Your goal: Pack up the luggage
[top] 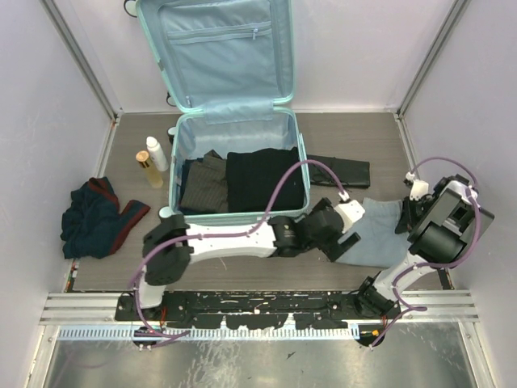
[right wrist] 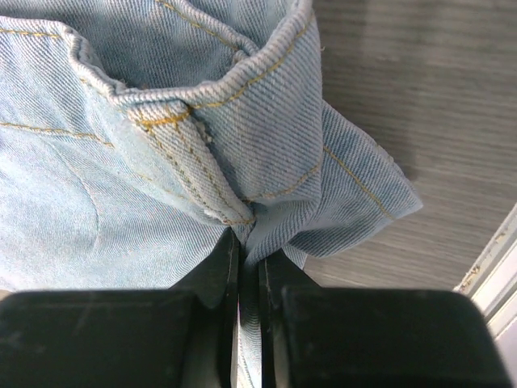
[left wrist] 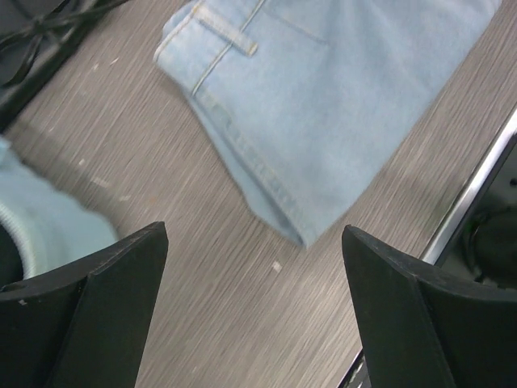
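Right gripper [right wrist: 249,242] has its jaws pressed together on a bunched fold of the jeans [right wrist: 161,162], near a seam with yellow stitching at the lower centre of its wrist view. The cloth puckers upward from the pinch. Such a grip on a gathered edge rather than flat cloth probably gives the fingers enough thickness to lift the garment off the table [top: 371,137].

Left gripper [left wrist: 252,234] is spread wide and holds nothing. It hangs over bare table just beside the folded corner of the jeans, which fills the upper right of its wrist view. Judging by that pose, it is placed to take a second hold so the garment can travel without unfolding.

In the overhead view the luggage [top: 218,73] lies open at upper centre, its lid leaning back toward the rear wall. Its tray sits just beyond the left arm. Dark folded clothes [top: 258,182] already fill much of the tray, so the jeans would likely have to go on top.

Outside the case are two bottles [top: 153,160] just left of it, a dark blue and red garment [top: 93,218] at far left, and a flat black object [top: 343,170] at its right side.
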